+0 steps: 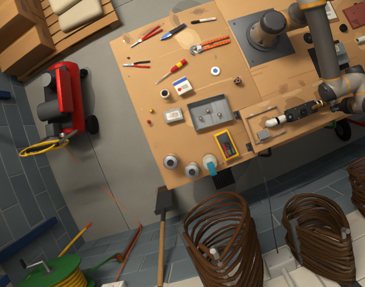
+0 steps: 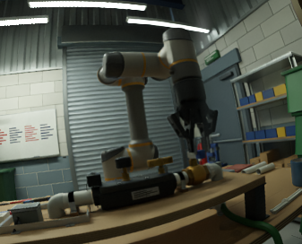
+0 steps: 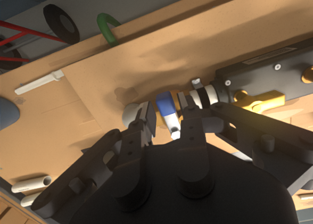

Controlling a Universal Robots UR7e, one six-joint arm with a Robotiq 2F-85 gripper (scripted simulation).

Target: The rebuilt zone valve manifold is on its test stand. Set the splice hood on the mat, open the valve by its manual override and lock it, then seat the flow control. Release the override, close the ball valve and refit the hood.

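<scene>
The valve manifold (image 1: 298, 111) lies along the raised stand at the bench's right front: a black body (image 2: 136, 192), white pipe ends, a brass ball valve (image 2: 195, 173). The ball valve's blue lever (image 3: 166, 108) points toward the wrist camera. My gripper (image 3: 165, 113) hangs just above it, open, one finger on each side of the lever, holding nothing. A yellow override lever (image 3: 259, 99) sticks out of the black body. The grey splice hood (image 1: 263, 134) sits on the dark mat behind the stand.
The stand's front edge is close, with a green hose (image 3: 107, 31) looping under it. White pipe stubs (image 3: 32, 184) lie nearby. A grey parts tray (image 1: 210, 111), a yellow meter (image 1: 226, 145) and hand tools (image 1: 211, 43) fill the bench's left half. Copper coils (image 1: 224, 236) stand on the floor.
</scene>
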